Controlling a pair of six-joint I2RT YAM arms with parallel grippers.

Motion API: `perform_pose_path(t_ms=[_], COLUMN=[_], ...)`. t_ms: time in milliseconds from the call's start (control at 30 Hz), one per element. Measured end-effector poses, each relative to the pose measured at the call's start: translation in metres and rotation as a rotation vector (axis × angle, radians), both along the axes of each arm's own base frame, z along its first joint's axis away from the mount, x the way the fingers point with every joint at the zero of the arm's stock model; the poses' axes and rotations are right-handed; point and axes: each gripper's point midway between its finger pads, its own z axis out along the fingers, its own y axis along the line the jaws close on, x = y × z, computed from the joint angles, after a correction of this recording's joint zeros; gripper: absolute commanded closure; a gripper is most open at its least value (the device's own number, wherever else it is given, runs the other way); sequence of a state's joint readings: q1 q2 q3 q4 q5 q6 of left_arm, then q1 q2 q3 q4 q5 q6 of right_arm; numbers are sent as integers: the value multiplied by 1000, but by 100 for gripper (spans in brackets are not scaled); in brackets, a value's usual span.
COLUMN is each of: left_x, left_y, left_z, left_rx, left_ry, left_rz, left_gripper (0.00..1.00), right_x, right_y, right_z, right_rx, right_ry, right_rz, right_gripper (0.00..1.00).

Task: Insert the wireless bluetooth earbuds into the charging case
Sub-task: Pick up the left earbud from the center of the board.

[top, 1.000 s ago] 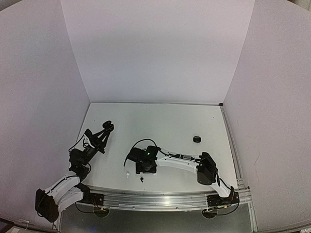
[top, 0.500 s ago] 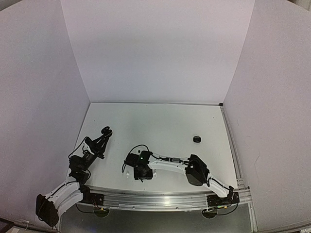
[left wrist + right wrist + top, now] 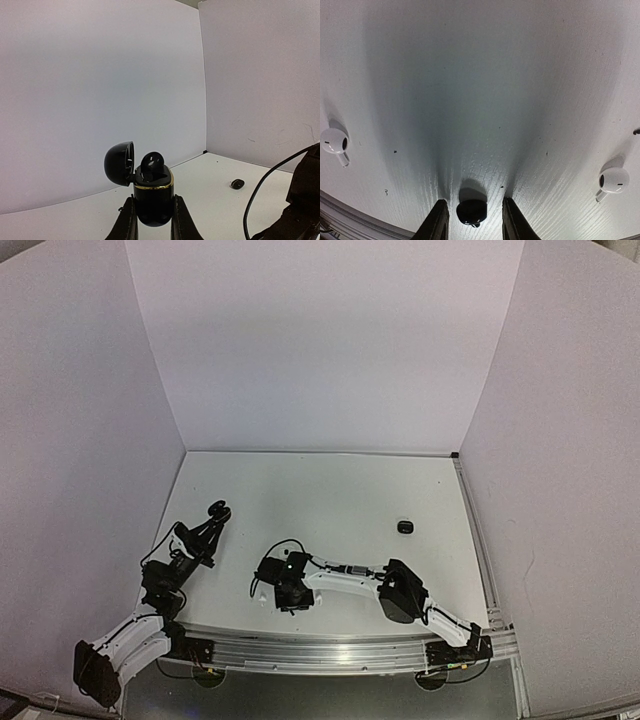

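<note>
My left gripper (image 3: 153, 209) is shut on the black charging case (image 3: 152, 192) and holds it upright above the table's left side (image 3: 217, 509). The case's lid (image 3: 119, 163) hangs open to the left, and one black earbud (image 3: 152, 161) sits in the case's top. My right gripper (image 3: 474, 204) points down at the table near the front edge (image 3: 289, 598). Its fingers (image 3: 440, 220) stand either side of a black earbud (image 3: 471, 212) lying on the table, with a small gap on each side. The earbud is hidden under the wrist in the top view.
Two white earbuds lie on the table either side of the right gripper, one to the left (image 3: 335, 142) and one to the right (image 3: 612, 181). A small rounded black box (image 3: 405, 527) lies far right on the table (image 3: 340, 500). White walls enclose three sides. A metal rail (image 3: 330, 650) runs along the front.
My right arm has moved left and toward the front edge, coming down over the black earbud, and its jaws have narrowed. The left arm drew back slightly with the case.
</note>
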State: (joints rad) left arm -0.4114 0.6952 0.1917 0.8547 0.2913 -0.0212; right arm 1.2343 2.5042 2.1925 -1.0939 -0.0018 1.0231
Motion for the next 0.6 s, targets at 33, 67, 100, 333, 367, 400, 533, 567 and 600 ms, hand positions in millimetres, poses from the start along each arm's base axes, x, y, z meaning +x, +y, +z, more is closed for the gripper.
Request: perform_pose_path(t_ms=[33,67,100,333,367,400,533,567,600], left_x=[0,0,0,1,1,1,0,0,0], left_y=[0,0,0,0,0,0,0,0,0], left_z=[0,0,0,-1,-1,-1,-1,-1,-1], left_rx=[0,0,0,1,1,1,1,1,2], left_ry=[0,0,1,4,3,3,3,3,3], left_rz=[0,0,0,0,0,0,-1,-1,-2], left_gripper=[100,100,100,100,100,100,100,100,100], right_x=[0,0,1,1,1,1,2,3,4], right_y=[0,-1,-1,-3,-3,-3,-4,-3,-3], right_z=[0,0,0,-1,-1,-1,-1,0,0], right_rx=[-1,-3,-5,-15,-15,-16,-17,-17,-16], right_ry=[-2,-3,-4,-9,-9,-10,-18,-21,-24], right_rz=[0,1,1,12,13,14,22,24,26], right_gripper=[72,74,76,88,91,94,100,100,100])
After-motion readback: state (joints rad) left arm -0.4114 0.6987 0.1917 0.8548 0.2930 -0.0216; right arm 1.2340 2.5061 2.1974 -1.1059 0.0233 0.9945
